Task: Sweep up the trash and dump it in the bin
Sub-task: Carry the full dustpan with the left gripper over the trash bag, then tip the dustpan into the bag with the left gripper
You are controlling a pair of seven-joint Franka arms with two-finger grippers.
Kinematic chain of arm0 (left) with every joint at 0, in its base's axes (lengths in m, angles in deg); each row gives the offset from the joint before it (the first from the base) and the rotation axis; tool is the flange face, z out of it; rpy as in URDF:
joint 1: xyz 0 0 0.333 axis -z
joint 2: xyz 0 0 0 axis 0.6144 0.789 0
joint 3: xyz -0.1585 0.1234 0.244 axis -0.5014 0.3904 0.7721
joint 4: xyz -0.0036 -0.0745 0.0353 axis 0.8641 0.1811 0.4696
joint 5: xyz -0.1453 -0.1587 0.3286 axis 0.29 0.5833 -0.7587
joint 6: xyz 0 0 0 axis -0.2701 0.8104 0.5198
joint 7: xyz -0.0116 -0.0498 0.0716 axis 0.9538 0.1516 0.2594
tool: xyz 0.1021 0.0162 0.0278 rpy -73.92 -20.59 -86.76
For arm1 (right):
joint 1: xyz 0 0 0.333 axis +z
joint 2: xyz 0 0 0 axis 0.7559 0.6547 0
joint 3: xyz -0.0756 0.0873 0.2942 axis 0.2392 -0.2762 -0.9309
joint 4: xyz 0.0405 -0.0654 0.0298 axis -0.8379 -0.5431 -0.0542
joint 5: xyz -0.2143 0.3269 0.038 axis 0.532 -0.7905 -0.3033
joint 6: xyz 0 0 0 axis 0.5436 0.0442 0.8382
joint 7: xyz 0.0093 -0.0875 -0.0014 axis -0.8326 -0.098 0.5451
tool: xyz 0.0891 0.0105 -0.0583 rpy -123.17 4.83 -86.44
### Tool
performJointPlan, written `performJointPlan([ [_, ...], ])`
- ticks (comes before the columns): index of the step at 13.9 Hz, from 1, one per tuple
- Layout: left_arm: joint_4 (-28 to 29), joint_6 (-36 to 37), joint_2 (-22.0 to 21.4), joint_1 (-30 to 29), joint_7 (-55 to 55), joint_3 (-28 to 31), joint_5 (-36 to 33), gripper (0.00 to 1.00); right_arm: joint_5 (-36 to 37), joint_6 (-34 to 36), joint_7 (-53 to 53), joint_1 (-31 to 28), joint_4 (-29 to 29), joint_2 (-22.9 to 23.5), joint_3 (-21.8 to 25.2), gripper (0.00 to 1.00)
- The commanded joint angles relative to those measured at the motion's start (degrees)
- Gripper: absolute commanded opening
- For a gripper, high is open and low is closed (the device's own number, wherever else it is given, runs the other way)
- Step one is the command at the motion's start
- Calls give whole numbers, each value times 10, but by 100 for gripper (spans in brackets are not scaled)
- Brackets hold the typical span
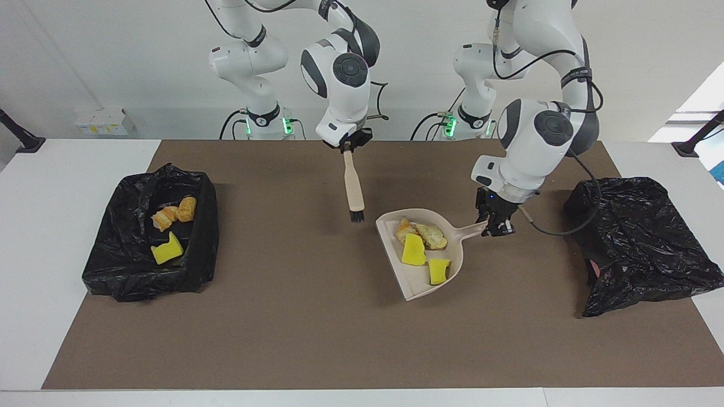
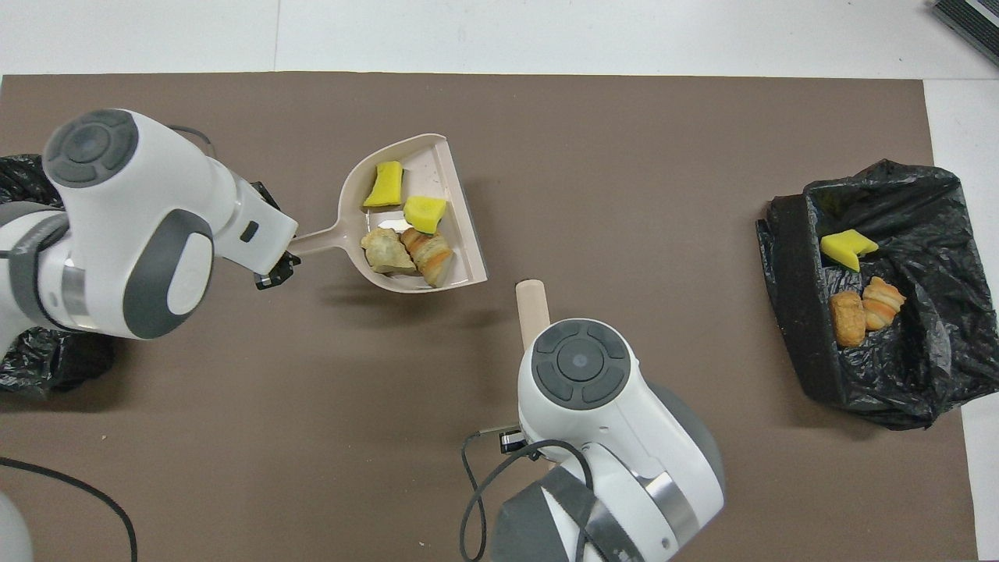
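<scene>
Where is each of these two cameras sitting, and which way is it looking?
Facing view: high across the table, looking toward the robots; both arms and bases show, left hand gripping the dustpan, right hand the brush.
Overhead view: above the robots' end, looking steeply down; only wrists and forearms show.
Shared: dustpan, trash, brush, both bag-lined bins.

Brown mat (image 1: 317, 339) on white table (image 1: 34, 271)

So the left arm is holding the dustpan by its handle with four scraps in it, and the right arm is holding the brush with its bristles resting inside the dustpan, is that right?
Not quite. The left gripper does hold the dustpan by its handle, with four scraps in it, and the right gripper holds the brush. But the facing view shows the bristles hanging clear of the dustpan, over the brown mat.
</scene>
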Motion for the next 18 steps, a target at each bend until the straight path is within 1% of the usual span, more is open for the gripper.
performJointPlan([
  [1,-49,55,-3,-50,63,-4,8,0,-3,-13,-71,34,-30,-16,-2,0],
  [2,-63,69,-2,-70,85,-4,9,0,-9,-12,-92,37,-31,-17,-4,0],
  [4,-74,89,-2,-116,141,-4,9,0,-48,-12,-99,50,-37,-20,-9,0],
  [5,-79,95,-2,-137,169,-4,8,0,-55,-18,-93,62,-45,-17,-9,0],
  [7,-100,117,4,-185,235,-3,6,0,-58,-62,-97,77,-64,-16,-9,0],
  [9,-119,132,13,-224,305,-3,-7,0,-63,-70,-99,86,-76,-7,-9,0],
  [11,-121,136,13,-270,366,-2,-11,0,-82,-69,-93,91,-95,-5,-9,0],
  [14,-127,131,14,-328,458,-2,-38,0,-111,-76,-98,92,-112,-7,-8,0],
  [16,-133,122,16,-362,497,-2,-62,0,-139,-108,-89,94,-130,-12,-9,0],
  [18,-164,113,30,-396,531,-2,-88,0,-140,-116,-90,101,-138,-11,-9,0],
])
